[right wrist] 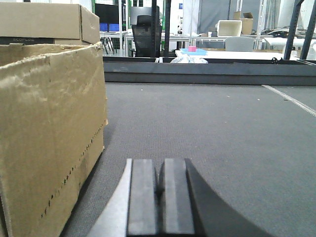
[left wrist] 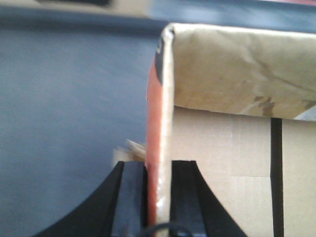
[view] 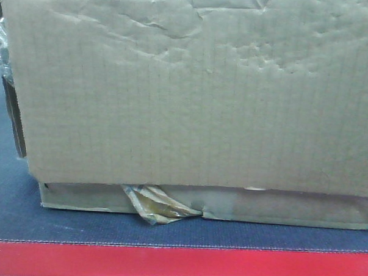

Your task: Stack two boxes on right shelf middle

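Red-faced cardboard wall [left wrist: 159, 148] pinched between left fingers [left wrist: 133, 197]; open grey felt [left wrist: 64, 123] alongside.

The large cardboard box [view: 192, 95] is showing plain brown with faint vertical ribbing; the torn tape [view: 159, 207] is glinting yellowish. The felt surface [view: 167, 235] is reading blue-grey, its edge [view: 178, 266] red. The carton wall [left wrist: 153, 148] is showing orange-red outside, tan inside with a black stripe [left wrist: 276, 173].
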Motion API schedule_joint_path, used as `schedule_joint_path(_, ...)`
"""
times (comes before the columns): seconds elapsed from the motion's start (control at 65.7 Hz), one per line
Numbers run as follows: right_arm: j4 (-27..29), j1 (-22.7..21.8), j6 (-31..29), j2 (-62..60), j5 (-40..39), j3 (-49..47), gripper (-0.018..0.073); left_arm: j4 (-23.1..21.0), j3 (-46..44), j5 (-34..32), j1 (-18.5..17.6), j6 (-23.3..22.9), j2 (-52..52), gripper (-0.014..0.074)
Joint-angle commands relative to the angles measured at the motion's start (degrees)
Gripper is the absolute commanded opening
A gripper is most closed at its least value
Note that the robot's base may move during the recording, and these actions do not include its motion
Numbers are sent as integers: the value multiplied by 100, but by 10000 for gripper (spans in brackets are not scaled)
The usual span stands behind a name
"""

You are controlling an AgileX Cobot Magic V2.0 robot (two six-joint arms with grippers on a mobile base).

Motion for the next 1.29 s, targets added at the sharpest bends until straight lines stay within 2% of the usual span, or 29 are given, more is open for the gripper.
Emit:
schedule_joint_path(0.0, 13, 8, -10, -16, -108, 2, -162, 62, 43, -91, -277, -363, 243, -111)
schedule_joint_path(0.213, 13, 8, -10, -16, -108, 2, -162, 40, 833, -91, -587, -690, 722, -111)
schedule_joint_path(0.441, 13, 8, -10, -16, -108, 2, -162, -44, 1833, -91, -598, -990, 1009, -111)
schedule_joint_path(0.533, 13, 8, -10, -16, -108, 2, -162, -226, 2125, -91, -598, -990, 1063, -111)
schedule_joint_path(0.654, 13, 8, -10, -16, -108, 2, -162, -479, 2319, -155, -598, -990, 1067, -111)
schedule_joint_path(0.807, 13, 8, -10, -16, -108, 2, -162, -444, 2344, -285, -598, -990, 1067, -106)
schedule_joint_path(0.898, 13, 8, -10, -16, -108, 2, -162, -432, 2344, -365, -586, -977, 1067, -20)
schedule_joint_path(1.02, 13, 8, -10, -16, -108, 2, -162, -432, 2344, -470, -586, -965, 1067, 188)
schedule_joint_path(1.096, 13, 8, -10, -16, -108, 2, -162, -432, 2344, -493, -586, -965, 1067, 273)
schedule_joint_path(1.202, 13, 8, -10, -16, -108, 2, -162, -432, 2321, -487, -586, -965, 1042, 332)
schedule_joint_path(1.278, 13, 8, -10, -16, -108, 2, -162, -432, 2227, -368, -586, -928, 986, 337)
